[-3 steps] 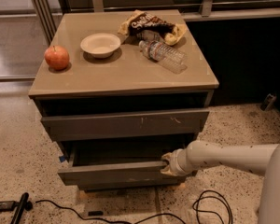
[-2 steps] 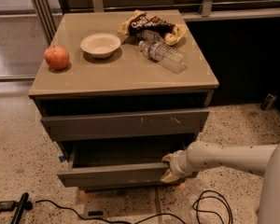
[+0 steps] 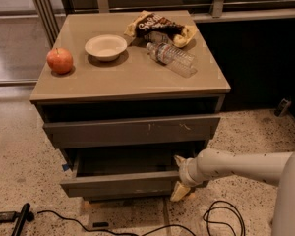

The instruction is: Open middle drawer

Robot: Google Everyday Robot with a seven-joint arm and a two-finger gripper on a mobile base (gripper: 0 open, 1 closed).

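Camera view: one claw (image 3: 179, 176) is at one middle drawer (image 3: 120, 184).

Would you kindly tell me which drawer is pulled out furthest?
The middle drawer, plain-fronted, below the scratched drawer; the gripper is at its right end.

A grey-brown drawer cabinet (image 3: 137, 80) stands on a speckled terrazzo floor (image 3: 19, 151). A dark wall panel (image 3: 260, 48) lies far right and a metal-framed glass partition (image 3: 39, 9) far left. Black cables (image 3: 64, 215) trail over the near floor, 1 looping just right of the gripper (image 3: 180, 177), which is at the cabinet's lower right front.
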